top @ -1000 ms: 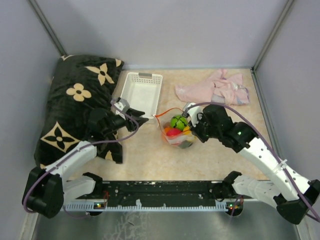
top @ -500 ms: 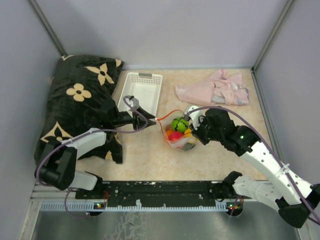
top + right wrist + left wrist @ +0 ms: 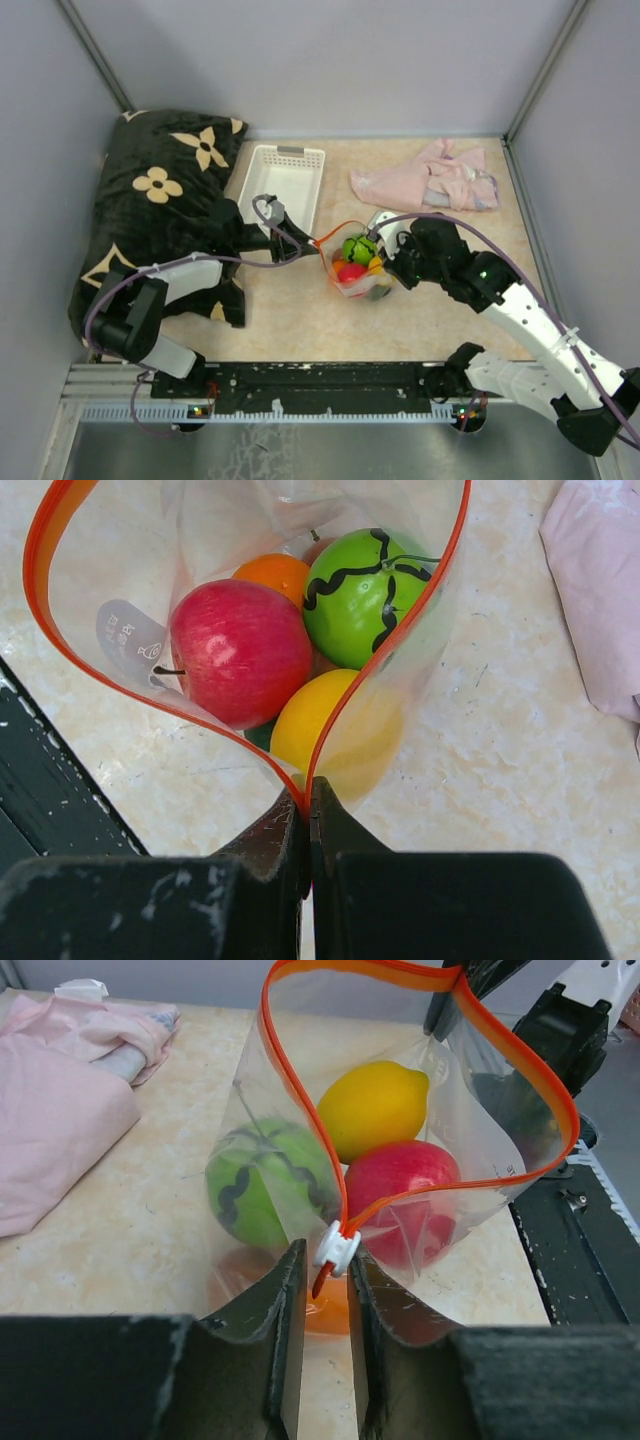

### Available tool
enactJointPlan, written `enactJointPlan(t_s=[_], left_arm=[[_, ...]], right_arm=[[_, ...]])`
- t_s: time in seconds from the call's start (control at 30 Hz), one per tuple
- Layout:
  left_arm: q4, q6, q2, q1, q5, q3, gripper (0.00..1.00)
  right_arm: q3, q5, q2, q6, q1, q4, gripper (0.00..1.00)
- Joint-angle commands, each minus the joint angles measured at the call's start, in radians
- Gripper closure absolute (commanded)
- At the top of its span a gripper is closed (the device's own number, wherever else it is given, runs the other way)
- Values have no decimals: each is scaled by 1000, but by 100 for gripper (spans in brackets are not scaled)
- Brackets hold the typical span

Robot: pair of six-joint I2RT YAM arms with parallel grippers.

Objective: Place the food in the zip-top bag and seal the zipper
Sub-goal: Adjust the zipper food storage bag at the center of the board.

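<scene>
The clear zip-top bag (image 3: 355, 268) stands at the table's middle with its mouth gaping. Inside lies the food: a striped green ball (image 3: 365, 580), a red apple (image 3: 240, 650), a yellow lemon (image 3: 373, 1108) and an orange piece (image 3: 272, 575). The orange zipper (image 3: 370, 968) rims the mouth. Its white slider (image 3: 337, 1248) sits between the tips of my left gripper (image 3: 325, 1260), whose jaws stand narrowly apart, the right finger against the slider. My right gripper (image 3: 308, 792) is shut on the zipper at the bag's opposite end.
A white slotted basket (image 3: 280, 185) stands behind the left gripper. A pink cloth (image 3: 430, 175) lies at the back right. A black flower-patterned cushion (image 3: 150, 210) fills the left side. The black base rail (image 3: 320, 385) runs along the near edge.
My left gripper has moved right to the bag's mouth and its jaws have narrowed around the white slider. The right gripper and bag have stayed almost still.
</scene>
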Motion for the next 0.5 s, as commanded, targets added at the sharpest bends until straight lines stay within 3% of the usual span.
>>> enactJointPlan(t_s=[0.0, 0.13, 0.47], left_arm=[[42, -10, 38, -11, 46, 43, 78], [-46, 42, -1, -10, 2, 50, 100], [-378, 215, -265, -11, -141, 49, 100]], right_arm=[[-1, 13, -7, -15, 4, 53, 100], [1, 66, -18, -17, 5, 45, 100], [26, 199, -82, -27, 4, 30, 100]])
